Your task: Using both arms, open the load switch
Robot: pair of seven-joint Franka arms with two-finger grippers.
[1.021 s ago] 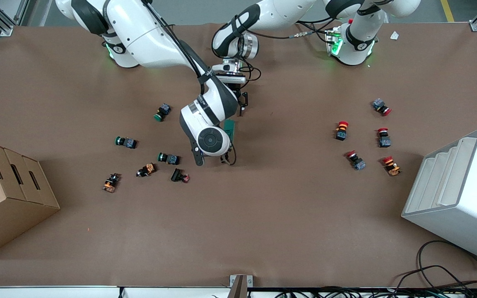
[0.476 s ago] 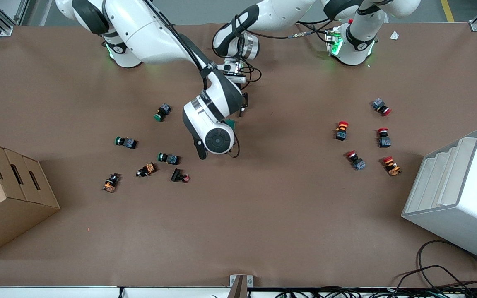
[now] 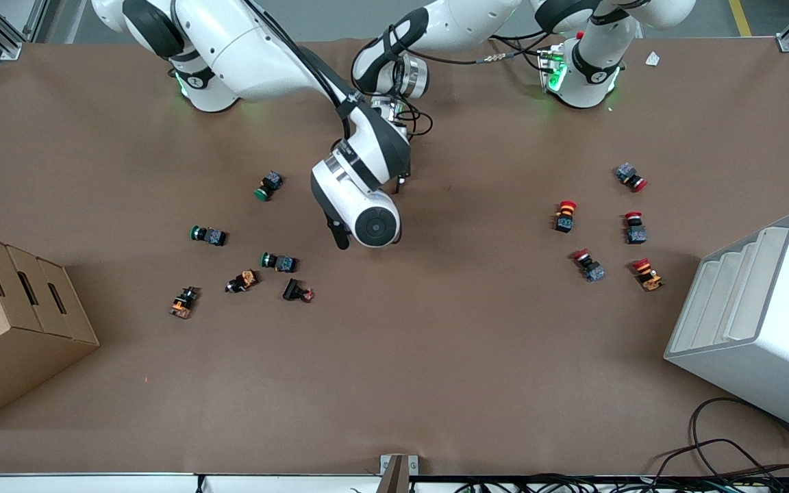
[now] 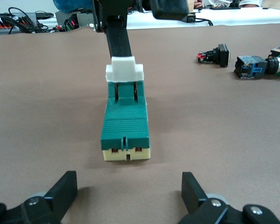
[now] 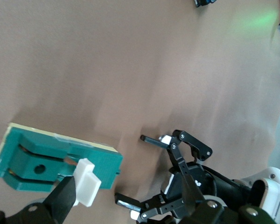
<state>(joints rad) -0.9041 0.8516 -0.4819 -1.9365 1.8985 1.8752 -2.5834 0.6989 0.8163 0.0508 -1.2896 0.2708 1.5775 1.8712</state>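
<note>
Two grippers are near one load switch, which lies flat on the table (image 3: 394, 370) between two clusters of buttons.

Toward the right arm's end from the switch stand one cardboard box (image 3: 14, 322) and six scattered push buttons (image 3: 278, 261). The switch (image 4: 125, 128) is hidden under the right arm's wrist in the front view. The right gripper (image 4: 117, 46) is wide open above the table, gripping nothing. The left gripper (image 4: 128, 191) is spread wide just off the switch's cream end, touching nothing. Toward the left arm's end are five red-capped buttons (image 3: 587, 265) and one white rack (image 3: 757, 322).
</note>
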